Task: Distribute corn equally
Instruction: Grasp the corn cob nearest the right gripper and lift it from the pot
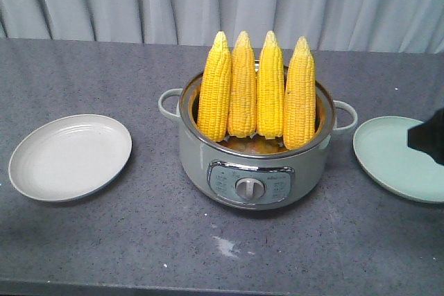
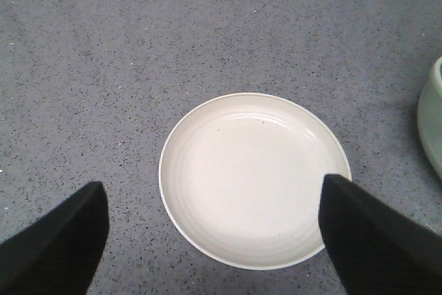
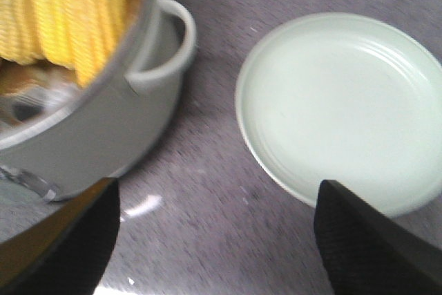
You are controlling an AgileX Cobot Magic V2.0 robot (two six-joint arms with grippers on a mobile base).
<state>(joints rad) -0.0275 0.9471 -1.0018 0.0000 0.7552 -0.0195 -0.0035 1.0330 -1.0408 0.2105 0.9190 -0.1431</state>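
Note:
Several yellow corn cobs (image 1: 257,91) stand upright, tips up, in a grey-green electric pot (image 1: 253,161) at the table's middle. In the right wrist view the corn (image 3: 69,12) and the pot (image 3: 90,122) are at upper left. My right gripper (image 3: 217,184) is open and empty near a pale green plate (image 3: 345,108). That view is motion-blurred. A dark part of my right arm (image 1: 429,136) shows above the green plate (image 1: 395,161). My left gripper (image 2: 212,183) hangs open and empty above a white plate (image 2: 255,177).
The white plate (image 1: 69,157) lies left of the pot and the green one lies right of it, both bare. The pot has side handles (image 3: 166,39) and a front dial (image 1: 250,187). Grey curtains hang behind the speckled table (image 1: 173,240).

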